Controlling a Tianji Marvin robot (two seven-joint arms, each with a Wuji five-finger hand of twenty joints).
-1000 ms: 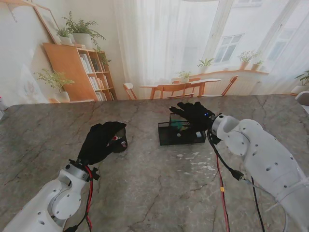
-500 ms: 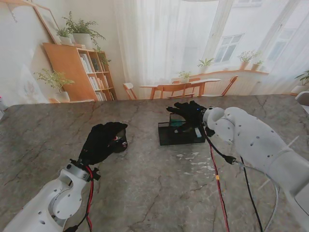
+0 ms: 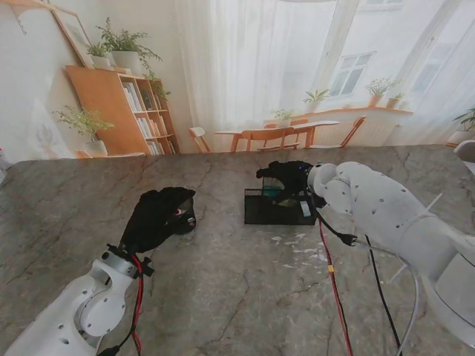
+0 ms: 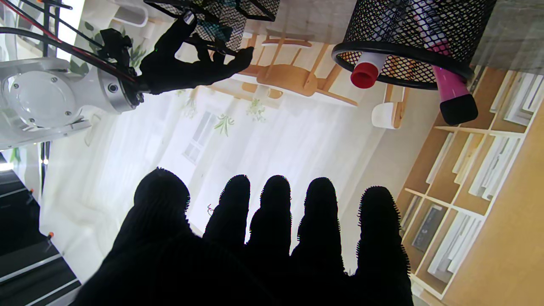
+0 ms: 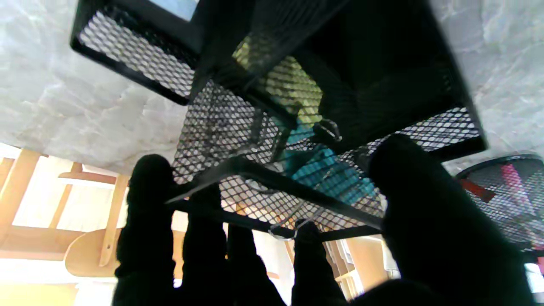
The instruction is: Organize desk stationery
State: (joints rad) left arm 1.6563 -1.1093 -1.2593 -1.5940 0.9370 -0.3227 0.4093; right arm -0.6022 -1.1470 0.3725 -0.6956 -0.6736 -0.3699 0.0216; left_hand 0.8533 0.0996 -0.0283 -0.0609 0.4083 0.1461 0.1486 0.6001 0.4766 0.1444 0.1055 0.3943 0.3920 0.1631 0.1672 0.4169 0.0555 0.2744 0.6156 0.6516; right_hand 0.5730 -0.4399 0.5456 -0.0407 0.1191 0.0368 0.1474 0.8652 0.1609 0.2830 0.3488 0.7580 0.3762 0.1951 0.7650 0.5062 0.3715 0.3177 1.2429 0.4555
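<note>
A black mesh tray point(image 3: 261, 211) sits mid-table; in the right wrist view the tray point(image 5: 212, 123) holds a teal item point(image 5: 335, 174) and a wire binder clip point(image 5: 327, 129). My right hand point(image 3: 286, 174), in a black glove, hovers over the tray's far edge with fingers spread and nothing held; the left wrist view also shows this right hand point(image 4: 187, 68). A black mesh pen cup point(image 3: 186, 216) stands left of the tray. The cup point(image 4: 416, 34) carries a red-capped marker point(image 4: 364, 74) and a pink marker point(image 4: 452, 91). My left hand point(image 3: 157, 215) hovers open beside the cup, partly hiding it.
Small white patches show on the marble table point(image 3: 223, 297) nearer to me than the tray. A white item point(image 3: 306, 208) stands at the tray's right end. Red and black cables point(image 3: 332, 282) hang from my right arm.
My right hand has slid left across the tray toward its far edge, and the forearm has swung over the tray's right side. The left hand and pen cup have not moved.
</note>
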